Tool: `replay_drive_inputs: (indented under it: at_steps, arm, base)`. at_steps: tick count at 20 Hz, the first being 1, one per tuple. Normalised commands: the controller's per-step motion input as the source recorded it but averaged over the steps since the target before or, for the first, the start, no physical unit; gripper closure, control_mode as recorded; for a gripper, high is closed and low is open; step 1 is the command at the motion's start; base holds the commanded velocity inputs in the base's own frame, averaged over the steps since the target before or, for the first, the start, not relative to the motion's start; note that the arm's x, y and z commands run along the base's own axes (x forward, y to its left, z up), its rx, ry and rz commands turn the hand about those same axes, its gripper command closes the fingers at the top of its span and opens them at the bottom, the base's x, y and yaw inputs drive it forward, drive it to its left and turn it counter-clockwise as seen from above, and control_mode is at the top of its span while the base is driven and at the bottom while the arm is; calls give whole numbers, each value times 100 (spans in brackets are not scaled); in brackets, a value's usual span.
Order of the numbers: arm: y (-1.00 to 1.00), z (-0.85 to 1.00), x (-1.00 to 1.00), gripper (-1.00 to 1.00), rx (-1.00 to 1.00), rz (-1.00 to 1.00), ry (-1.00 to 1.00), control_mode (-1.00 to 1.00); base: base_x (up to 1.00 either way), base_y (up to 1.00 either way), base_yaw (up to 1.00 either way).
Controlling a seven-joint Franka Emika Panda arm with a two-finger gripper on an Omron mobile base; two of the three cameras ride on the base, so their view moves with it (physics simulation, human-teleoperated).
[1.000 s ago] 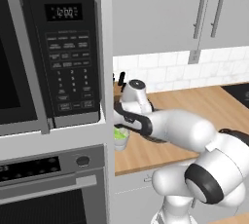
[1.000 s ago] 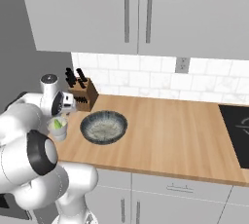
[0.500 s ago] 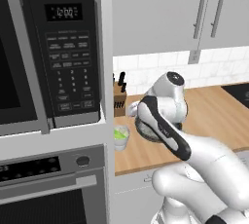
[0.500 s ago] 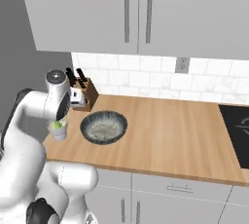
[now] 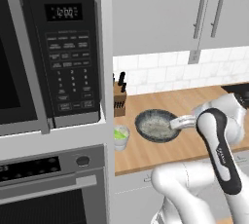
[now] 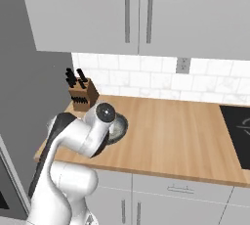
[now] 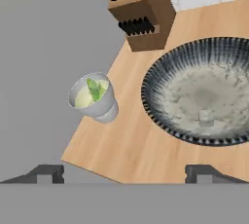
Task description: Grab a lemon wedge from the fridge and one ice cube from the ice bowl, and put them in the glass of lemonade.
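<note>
The glass of lemonade [image 7: 92, 99] stands near the counter's left front corner, and a yellow-green lemon wedge [image 7: 96, 89] lies in it. To its right sits the ice bowl [image 7: 160, 116], dark-rimmed and speckled, with one small pale ice cube [image 7: 206, 117] inside. My gripper [image 7: 125, 174] hangs open above the counter's front edge, between glass and bowl, with nothing between its fingertips [image 7: 46, 174]. From the left base view the glass [image 5: 121, 137] and bowl [image 5: 156, 125] sit side by side. From the right, my arm hides most of the bowl [image 6: 119, 126]. The fridge is out of view.
A wooden knife block [image 7: 143, 16] stands behind the glass against the tiled wall. A microwave [image 5: 53, 52] and oven [image 5: 48, 184] fill the tall unit left of the counter [image 6: 171, 136]. A dark cooktop [image 6: 239, 131] lies at the far right, with wall cabinets above.
My arm has swung right, from over the glass toward the bowl, and the hand has pulled back above the counter's front edge. The jaws stayed open.
</note>
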Motion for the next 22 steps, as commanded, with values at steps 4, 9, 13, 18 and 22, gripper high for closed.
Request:
replay_drive_inputs:
  at_steps: [4,9,13,18,22]
  arm:
    - [-100,-19,-84,-100,39,1,-14,-100]
    - [-100,0,-71,-100,43,0,-14,-100]
    - [-100,3,-42,-100,49,0,-16,-100]
    - [-77,0,43,-100,19,-3,-11,-100]
    - [-31,-16,100,-100,9,1,-9,-100]
  base:
    - [0,0,0]
    - [0,0,0]
    - [0,0,0]
    - [0,0,0]
    - [0,0,0]
